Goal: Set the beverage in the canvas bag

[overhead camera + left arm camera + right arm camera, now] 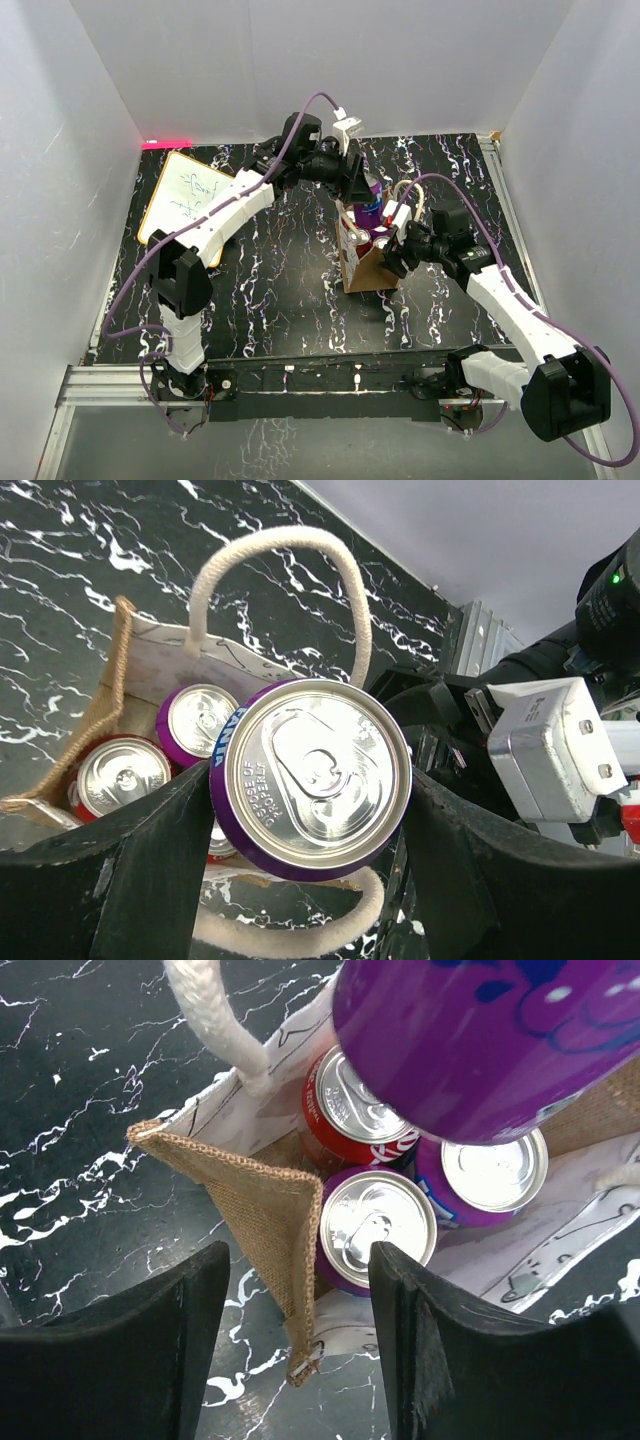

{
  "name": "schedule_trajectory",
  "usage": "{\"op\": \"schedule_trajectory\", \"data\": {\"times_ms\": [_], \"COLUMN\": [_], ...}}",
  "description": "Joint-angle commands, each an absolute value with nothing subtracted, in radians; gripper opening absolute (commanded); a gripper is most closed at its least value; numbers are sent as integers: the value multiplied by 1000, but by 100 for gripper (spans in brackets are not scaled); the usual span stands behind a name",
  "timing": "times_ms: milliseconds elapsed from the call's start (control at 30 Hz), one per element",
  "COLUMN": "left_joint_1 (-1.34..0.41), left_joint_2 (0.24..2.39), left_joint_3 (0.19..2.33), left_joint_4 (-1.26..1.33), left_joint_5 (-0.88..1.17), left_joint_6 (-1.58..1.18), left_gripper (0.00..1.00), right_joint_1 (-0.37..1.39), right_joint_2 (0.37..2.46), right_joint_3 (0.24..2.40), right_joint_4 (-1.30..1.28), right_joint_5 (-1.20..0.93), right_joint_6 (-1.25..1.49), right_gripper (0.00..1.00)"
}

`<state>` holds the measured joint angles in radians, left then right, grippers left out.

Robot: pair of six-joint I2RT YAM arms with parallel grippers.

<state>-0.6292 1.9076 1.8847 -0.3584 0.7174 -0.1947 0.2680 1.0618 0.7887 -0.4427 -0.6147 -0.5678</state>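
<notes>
The canvas bag [366,270] stands mid-table, tan burlap with cream handles. My left gripper [360,190] is shut on a purple beverage can [318,778] and holds it just above the bag's open mouth; the can also shows in the top view [371,211] and the right wrist view [490,1040]. Inside the bag sit two red cans [350,1110] and two purple cans [378,1222] [492,1172]. My right gripper [300,1300] is open, its fingers on either side of the bag's burlap corner wall [262,1210], not closed on it.
A white board with handwriting [190,195] lies at the back left. A red light strip [165,142] glows at the back wall. White walls enclose the table. A metal rail [300,378] runs along the near edge.
</notes>
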Motion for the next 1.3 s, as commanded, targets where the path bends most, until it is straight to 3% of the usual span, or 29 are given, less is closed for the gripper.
{"op": "schedule_trajectory", "data": {"times_ms": [0, 300, 467, 900, 1267], "left_joint_1": [-663, -683, -702, -718, -723], "left_joint_2": [1856, 1844, 1839, 1806, 1784], "left_joint_3": [1853, 1801, 1781, 1724, 1736], "left_joint_4": [-285, -319, -359, -364, -327], "left_joint_5": [755, 704, 684, 757, 825], "left_joint_6": [-193, -128, -73, -37, -38], "left_gripper": [0, 0, 0, 0, 0], "right_joint_1": [273, 274, 272, 273, 273], "right_joint_2": [1063, 1026, 1007, 979, 977], "right_joint_3": [767, 770, 778, 767, 753], "right_joint_4": [-353, -455, -513, -579, -569], "right_joint_5": [-601, -677, -711, -729, -729], "right_joint_6": [-546, -608, -658, -713, -707], "right_gripper": [57, 28, 18, 9, 8]}}
